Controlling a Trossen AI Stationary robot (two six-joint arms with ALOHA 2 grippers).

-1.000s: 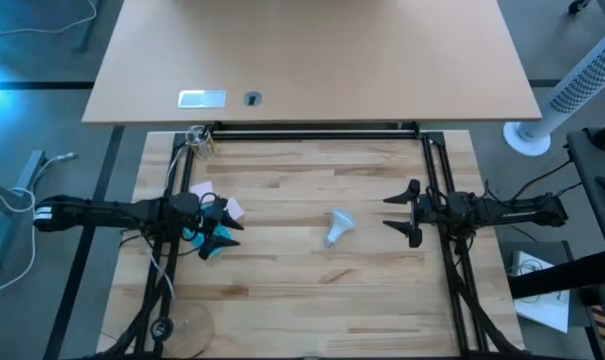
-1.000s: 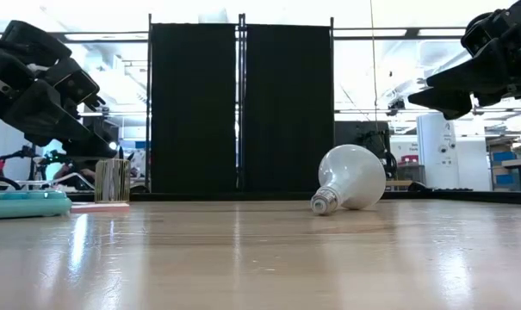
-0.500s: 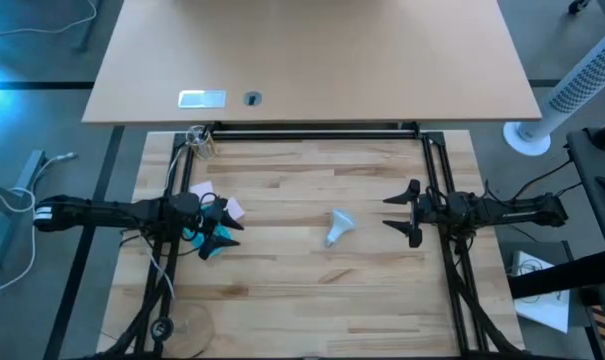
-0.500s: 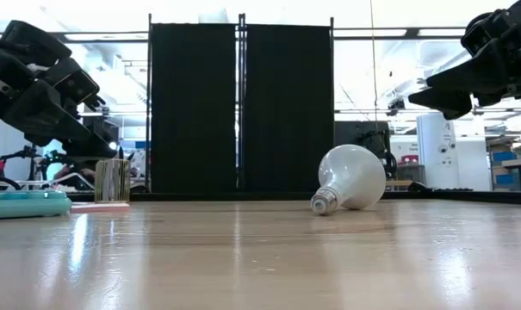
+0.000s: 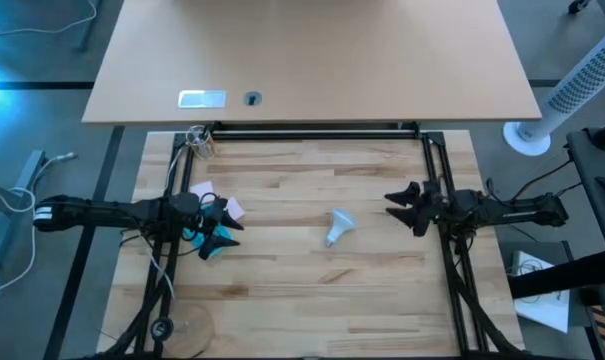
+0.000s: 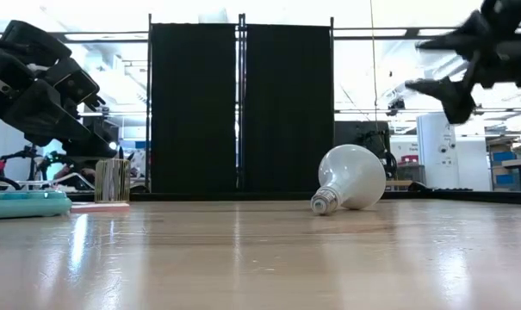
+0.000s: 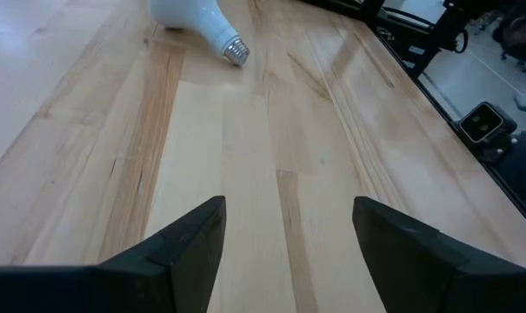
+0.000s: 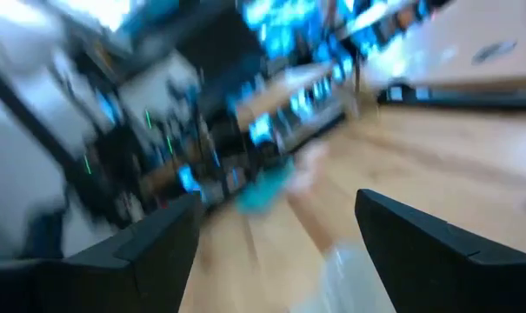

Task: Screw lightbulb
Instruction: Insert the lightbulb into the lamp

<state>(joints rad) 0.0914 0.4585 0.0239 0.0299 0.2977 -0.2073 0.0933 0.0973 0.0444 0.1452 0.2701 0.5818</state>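
Note:
The white lightbulb (image 5: 339,227) lies on its side on the wooden table, its globe resting on the boards and its grey screw neck (image 6: 323,203) pointing toward the near left. It also shows in the left wrist view (image 7: 191,16). My left gripper (image 5: 232,232) hovers open at the table's left, pointing at the bulb from well away. My right gripper (image 5: 403,211) hovers open to the right of the bulb, above the table and apart from it; in the low view (image 6: 434,77) it is high up.
A teal object (image 6: 19,205) and pink paper (image 5: 232,208) lie under and beside my left gripper. A small striped object (image 6: 112,180) stands at the far left corner. Black frame rails (image 5: 434,170) run along the table's sides. Bare boards lie around the bulb.
My right gripper has rolled about its own axis, so its two fingers now stand at a slant instead of side by side; its wrist view is smeared by the motion. The bulb and my left gripper have kept still.

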